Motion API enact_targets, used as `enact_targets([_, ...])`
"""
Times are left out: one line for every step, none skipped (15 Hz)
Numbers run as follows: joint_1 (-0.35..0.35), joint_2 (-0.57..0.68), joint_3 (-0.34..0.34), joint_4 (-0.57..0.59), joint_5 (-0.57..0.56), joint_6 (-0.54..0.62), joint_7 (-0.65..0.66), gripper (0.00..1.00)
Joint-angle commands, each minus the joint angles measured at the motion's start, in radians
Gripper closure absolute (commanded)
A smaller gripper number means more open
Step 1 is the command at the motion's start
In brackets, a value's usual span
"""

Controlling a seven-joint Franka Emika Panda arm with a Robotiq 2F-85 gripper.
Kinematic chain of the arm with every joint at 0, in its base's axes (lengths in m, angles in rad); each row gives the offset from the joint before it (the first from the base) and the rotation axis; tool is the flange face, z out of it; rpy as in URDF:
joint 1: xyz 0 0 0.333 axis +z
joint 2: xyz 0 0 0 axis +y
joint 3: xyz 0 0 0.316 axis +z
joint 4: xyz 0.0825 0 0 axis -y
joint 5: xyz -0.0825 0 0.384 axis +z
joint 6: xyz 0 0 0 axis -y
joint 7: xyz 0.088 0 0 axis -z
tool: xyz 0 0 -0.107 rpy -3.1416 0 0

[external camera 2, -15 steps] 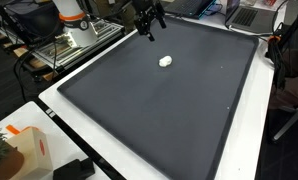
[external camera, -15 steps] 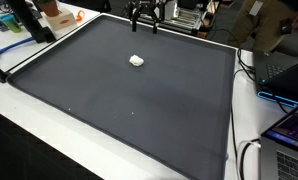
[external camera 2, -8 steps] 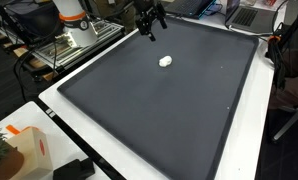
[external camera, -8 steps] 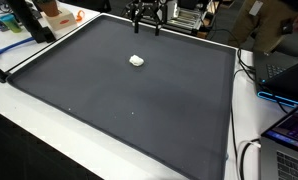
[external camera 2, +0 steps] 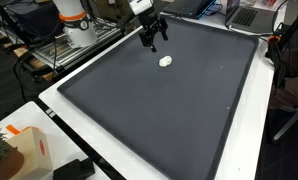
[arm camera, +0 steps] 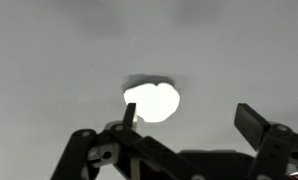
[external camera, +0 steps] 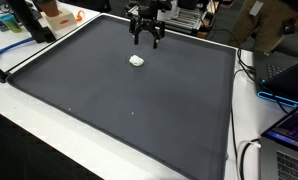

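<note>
Over the far end of the mat point(external camera: 139, 110) I have the gripper point(external camera: 146, 44) hanging with its jaws spread wide and nothing between them. Just in front of it a lump point(external camera: 137, 60), small and white, lies on the mat, apart from the fingers and untouched. In an exterior view the gripper point(external camera 2: 156, 41) sits above the lump point(external camera 2: 166, 61) and slightly to one side. Through the wrist view I see the lump point(arm camera: 152, 102) bright against the grey surface, off-centre: close by one finger point(arm camera: 129, 115), well away from the other point(arm camera: 254, 122). A white table point(external camera: 29, 108) borders the mat.
</note>
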Motion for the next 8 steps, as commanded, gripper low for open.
enact_targets([-0.003,0.020,-0.001,0.004,0.000,-0.008,0.000,0.00])
enact_targets([-0.006,0.035,-0.001,0.008,0.000,-0.012,0.000,0.00])
enact_targets([-0.008,0.044,-0.001,0.011,0.000,-0.013,0.000,0.00])
enact_targets([-0.004,0.045,0.003,0.025,0.019,0.015,-0.009,0.00])
enact_targets([-0.004,0.047,0.004,0.032,0.024,0.020,-0.007,0.00])
enact_targets([-0.003,0.053,0.005,0.041,0.025,0.038,-0.008,0.00])
enact_targets([-0.002,0.060,0.005,0.048,0.026,0.046,-0.006,0.00])
enact_targets([-0.003,0.065,0.005,0.059,0.030,0.058,-0.004,0.00])
